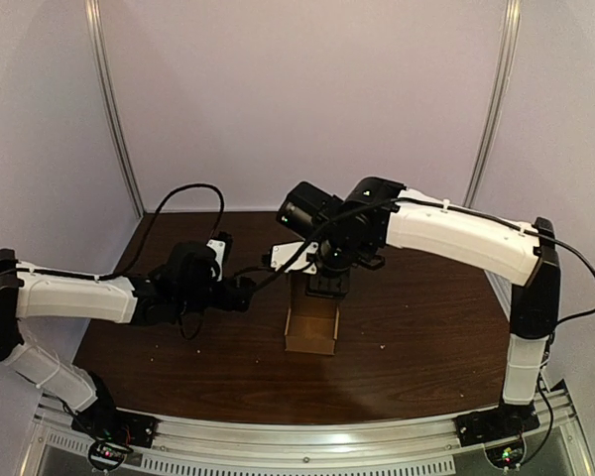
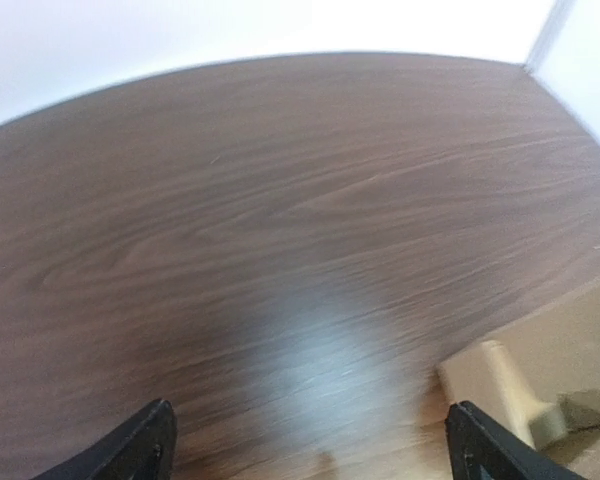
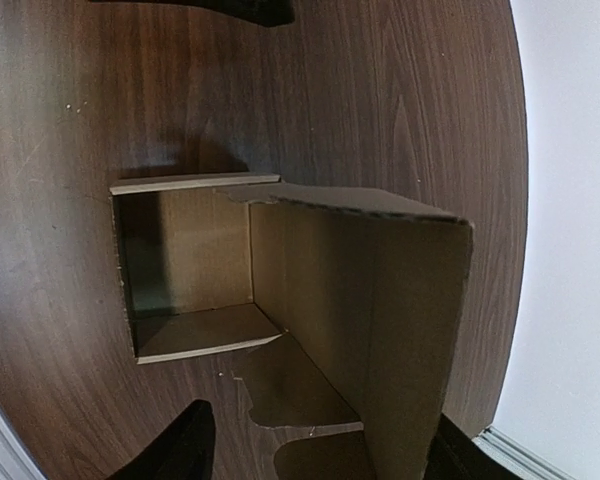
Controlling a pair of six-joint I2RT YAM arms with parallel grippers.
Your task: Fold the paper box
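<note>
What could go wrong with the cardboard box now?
The box stands loose on the table, held by nobody. The right fingers hang open over its raised flap; pushing down might tip or crush it. The left fingers are off to the side, so nothing braces it.

Brown paper box [image 1: 311, 327] — upright mid-table, top open, flap raised.

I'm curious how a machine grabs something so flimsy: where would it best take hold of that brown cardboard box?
Probably the tall flap of the brown cardboard box, from above. It stands up as a thin flat sheet, so two fingers can pinch its top edge. The open right gripper hangs right over it.
</note>
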